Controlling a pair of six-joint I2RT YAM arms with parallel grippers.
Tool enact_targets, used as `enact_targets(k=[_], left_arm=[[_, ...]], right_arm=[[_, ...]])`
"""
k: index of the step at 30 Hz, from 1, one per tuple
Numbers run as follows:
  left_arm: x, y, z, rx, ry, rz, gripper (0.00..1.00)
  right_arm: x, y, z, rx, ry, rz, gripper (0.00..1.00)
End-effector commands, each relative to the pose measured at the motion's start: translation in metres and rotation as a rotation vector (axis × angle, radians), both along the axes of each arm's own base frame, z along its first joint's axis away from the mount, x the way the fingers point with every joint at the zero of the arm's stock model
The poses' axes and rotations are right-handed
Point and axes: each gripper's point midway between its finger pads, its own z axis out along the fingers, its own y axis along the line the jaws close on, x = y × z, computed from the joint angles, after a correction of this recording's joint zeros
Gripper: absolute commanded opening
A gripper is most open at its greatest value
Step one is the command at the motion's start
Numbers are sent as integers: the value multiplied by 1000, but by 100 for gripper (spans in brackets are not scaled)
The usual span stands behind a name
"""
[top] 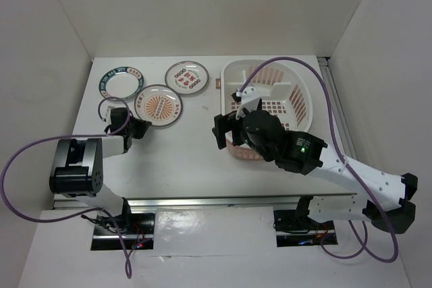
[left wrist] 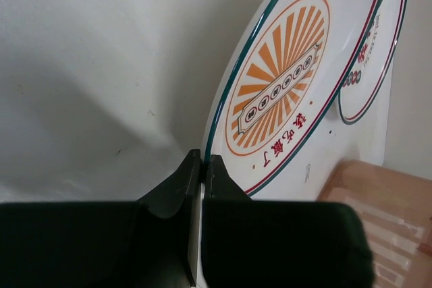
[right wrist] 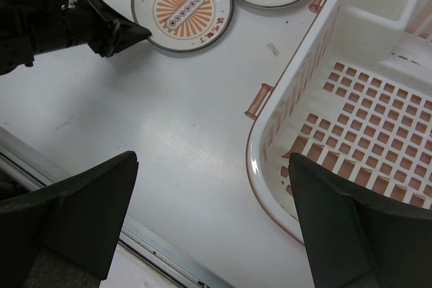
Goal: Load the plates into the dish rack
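Note:
Three plates lie at the table's back left: a green-rimmed one (top: 120,81), a red-motif one (top: 187,77) and an orange sunburst plate (top: 158,104). My left gripper (top: 140,128) is shut on the near rim of the orange sunburst plate (left wrist: 280,92), its rim pinched between the fingertips (left wrist: 204,160). The right wrist view shows that gripper (right wrist: 138,32) at the plate's edge (right wrist: 182,8), with the plate low on the table. The white dish rack (top: 233,70) stands at the right, holding nothing. My right gripper (top: 224,131) is open and empty above the table beside the rack's near-left rim (right wrist: 255,160).
The red-motif plate (left wrist: 378,65) lies just beyond the orange one, close to the rack's left side. A purple cable (top: 290,62) arcs over the rack. White walls enclose the table at the back and both sides. A metal rail (right wrist: 155,247) runs along the near edge.

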Motion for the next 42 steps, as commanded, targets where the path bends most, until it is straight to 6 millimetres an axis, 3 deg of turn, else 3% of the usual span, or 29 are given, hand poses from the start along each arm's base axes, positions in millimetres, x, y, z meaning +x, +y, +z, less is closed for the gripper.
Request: enact_targets(k=[1, 5, 6, 9, 10, 13, 14, 15, 17, 18, 20, 22, 24, 26, 28, 30, 32, 35, 36, 37, 40, 42], left_arm=[[-18, 6, -13, 60, 89, -8, 0], [-21, 8, 9, 95, 54, -21, 0], [-22, 10, 25, 104, 6, -11, 0], [-37, 6, 40, 140, 8, -1, 0], [-39, 6, 62, 154, -37, 10, 0], [-54, -1, 87, 200, -70, -36, 0], [-56, -4, 114, 207, -152, -54, 0], [-61, -19, 126, 192, -195, -131, 0], [-69, -32, 147, 207, -263, -228, 0], [-78, -46, 167, 191, -346, -313, 0], [-87, -57, 190, 220, -426, -401, 0], [-99, -69, 212, 229, -499, -491, 0], [-106, -80, 231, 253, -566, -576, 0], [-115, -89, 250, 263, -628, -648, 0], [-123, -100, 260, 241, -661, -710, 0], [-128, -105, 268, 240, -694, -751, 0], [-134, -114, 278, 221, -752, -805, 0], [-140, -126, 276, 167, -779, -885, 0], [-141, -127, 274, 149, -780, -892, 0], [-140, -129, 271, 133, -776, -902, 0], [-139, -130, 268, 120, -771, -906, 0], [-135, -129, 266, 122, -760, -893, 0]], right_arm=[[0, 3, 15, 68, -24, -5, 100], [1, 4, 17, 76, -28, -5, 100], [1, 4, 17, 76, -28, -5, 100], [5, 10, 9, 52, -30, -11, 100], [7, 13, 7, 43, -34, -8, 100], [16, 25, 4, 18, -66, -2, 100], [18, 31, 5, 18, -79, 12, 100], [31, 31, -2, 3, -84, -3, 100], [43, 46, 4, 49, -98, 89, 100], [67, 39, -1, 63, -84, 73, 100], [81, 48, 5, 117, -86, 159, 100], [105, 42, 7, 147, -86, 175, 100], [113, 42, 15, 176, -90, 218, 100], [113, 50, 10, 188, -67, 287, 100], [111, 58, 3, 190, -48, 329, 100], [107, 64, 11, 222, -60, 368, 100], [106, 70, -4, 232, -22, 385, 100], [103, 81, -13, 251, 15, 434, 98], [102, 82, -13, 253, 17, 443, 94], [103, 83, -18, 258, 29, 439, 77], [102, 85, -16, 270, 28, 447, 51], [102, 81, -6, 288, 17, 422, 22]])
